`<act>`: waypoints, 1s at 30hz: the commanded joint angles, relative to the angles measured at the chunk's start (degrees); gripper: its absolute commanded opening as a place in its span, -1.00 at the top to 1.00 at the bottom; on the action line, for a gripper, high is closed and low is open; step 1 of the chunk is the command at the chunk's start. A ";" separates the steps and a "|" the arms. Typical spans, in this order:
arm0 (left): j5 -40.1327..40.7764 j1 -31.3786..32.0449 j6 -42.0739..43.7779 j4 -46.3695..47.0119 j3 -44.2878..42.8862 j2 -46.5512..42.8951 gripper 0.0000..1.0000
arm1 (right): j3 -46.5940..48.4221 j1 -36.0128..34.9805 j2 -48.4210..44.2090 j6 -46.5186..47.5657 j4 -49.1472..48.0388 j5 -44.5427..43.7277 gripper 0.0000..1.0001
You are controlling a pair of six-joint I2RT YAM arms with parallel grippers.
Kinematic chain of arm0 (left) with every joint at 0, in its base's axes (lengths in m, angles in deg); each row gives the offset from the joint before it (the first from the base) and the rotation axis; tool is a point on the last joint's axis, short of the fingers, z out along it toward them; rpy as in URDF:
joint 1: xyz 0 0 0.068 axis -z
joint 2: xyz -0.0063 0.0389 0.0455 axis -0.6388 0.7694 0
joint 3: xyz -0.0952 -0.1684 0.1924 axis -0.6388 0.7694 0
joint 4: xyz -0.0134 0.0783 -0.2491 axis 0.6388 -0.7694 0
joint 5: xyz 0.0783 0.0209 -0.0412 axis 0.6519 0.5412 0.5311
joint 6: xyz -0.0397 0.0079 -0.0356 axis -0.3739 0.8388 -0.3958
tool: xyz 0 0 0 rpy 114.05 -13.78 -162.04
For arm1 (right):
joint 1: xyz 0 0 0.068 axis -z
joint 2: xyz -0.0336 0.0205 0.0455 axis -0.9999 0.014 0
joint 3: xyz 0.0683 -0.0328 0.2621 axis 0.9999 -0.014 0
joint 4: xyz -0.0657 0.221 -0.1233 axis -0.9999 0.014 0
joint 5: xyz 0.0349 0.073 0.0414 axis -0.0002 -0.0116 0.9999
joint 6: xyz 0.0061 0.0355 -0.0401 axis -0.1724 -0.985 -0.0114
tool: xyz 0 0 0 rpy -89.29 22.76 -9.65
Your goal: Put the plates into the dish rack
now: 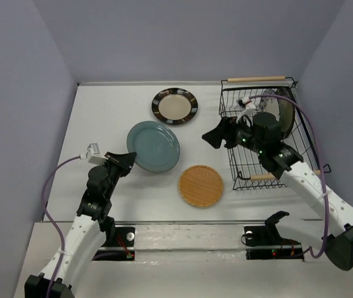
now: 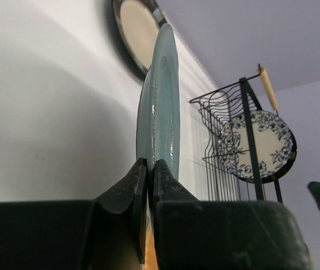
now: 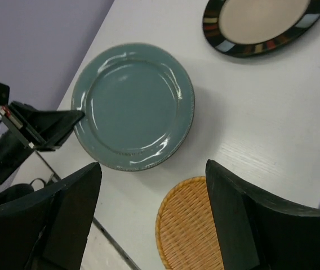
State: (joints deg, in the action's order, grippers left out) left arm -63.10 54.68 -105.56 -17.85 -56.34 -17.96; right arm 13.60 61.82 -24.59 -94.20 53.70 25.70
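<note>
Pinching the teal plate by its near-left rim, the left gripper is clamped shut, left of the table centre. Pass it to the right gripper, bound for a free slot in the rack at the far-right corner. The right gripper hovers beside it, jaws apart.

Dish rack on right side of table, racked plate upright inside. Left of rack: far plate at back, centre plate before it, near plate front-right of that.
</note>
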 commanded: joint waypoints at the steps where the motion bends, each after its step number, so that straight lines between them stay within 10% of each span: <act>1: -2.20 -0.92 0.36 1.83 -11.68 -4.47 0.89 | 5.59 -4.43 5.40 -0.56 -3.95 3.79 -0.61; 22: -24.09 -0.83 -11.32 14.38 -18.73 -3.25 0.89 | 3.23 -4.44 18.78 -6.27 -19.68 18.03 -0.74; 26: -27.69 -0.92 -11.86 17.38 -19.78 -1.93 0.89 | -0.64 -4.44 17.99 -9.80 -27.86 21.12 -0.22; 27: -28.31 -0.92 -11.51 17.38 -20.05 -1.75 0.89 | -1.08 -4.44 17.20 -10.15 -29.43 21.13 0.35; 30: -28.14 -0.83 -8.45 13.36 -21.01 -1.40 0.63 | -1.97 -4.44 15.09 -10.42 -29.45 18.67 0.86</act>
State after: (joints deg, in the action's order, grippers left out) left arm -85.33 53.35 -110.96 -16.94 -71.14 -18.66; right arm 13.29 58.11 -6.61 -105.96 30.91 44.87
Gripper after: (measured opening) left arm 0.136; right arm 0.286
